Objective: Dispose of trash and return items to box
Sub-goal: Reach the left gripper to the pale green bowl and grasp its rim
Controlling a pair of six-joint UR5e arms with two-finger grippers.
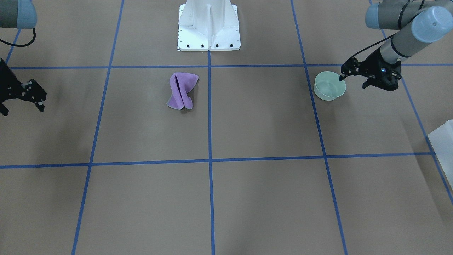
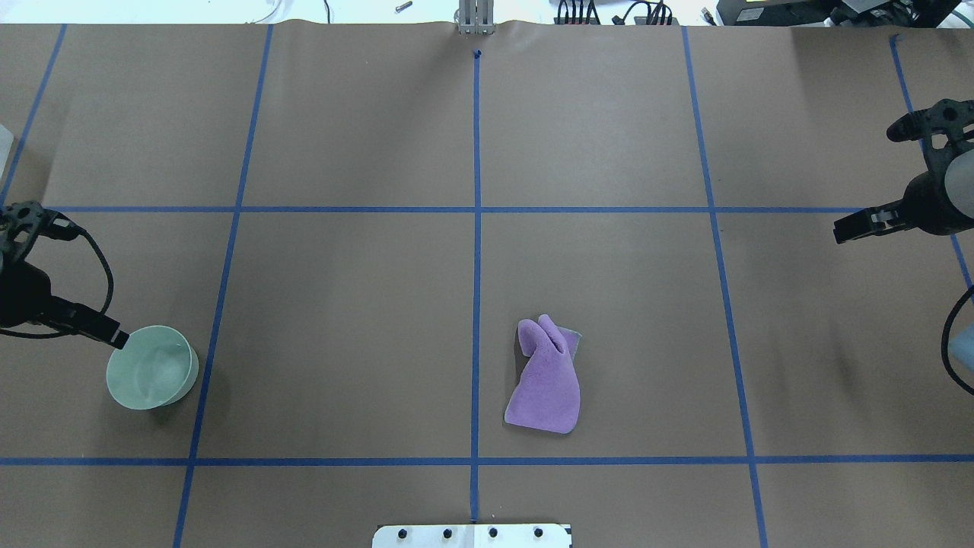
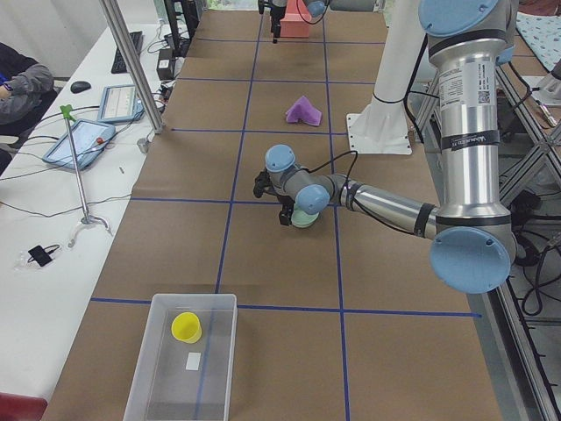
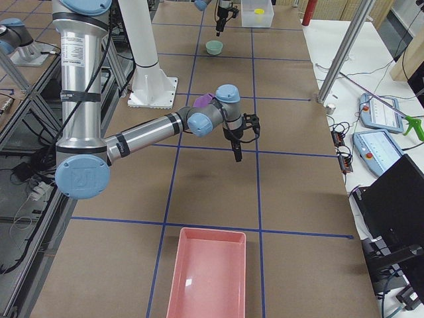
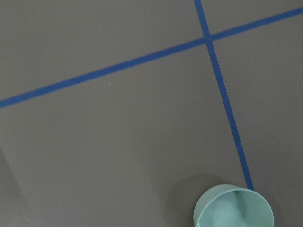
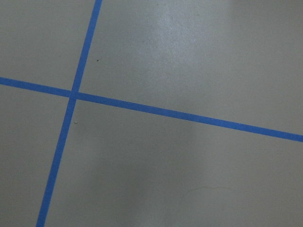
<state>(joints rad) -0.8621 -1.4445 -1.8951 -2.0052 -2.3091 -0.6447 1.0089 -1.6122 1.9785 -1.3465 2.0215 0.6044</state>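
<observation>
A pale green bowl (image 1: 329, 86) stands upright on the table; it also shows in the overhead view (image 2: 151, 367) and the left wrist view (image 5: 234, 208). My left gripper (image 1: 354, 80) is open and empty, well above the table beside the bowl, with its fingertips higher than the bowl's rim. A crumpled purple cloth (image 2: 544, 377) lies near the table's middle. The translucent white box (image 3: 184, 360) sits at the table's left end and holds a yellow cup (image 3: 186, 326). My right gripper (image 2: 875, 183) is open and empty, far from all of these.
A pink tray (image 4: 209, 271) lies at the table's right end. The white robot base (image 1: 208, 32) stands at the near middle edge. Only a corner of the box (image 1: 442, 141) shows in the front view. Blue tape lines cross the brown table.
</observation>
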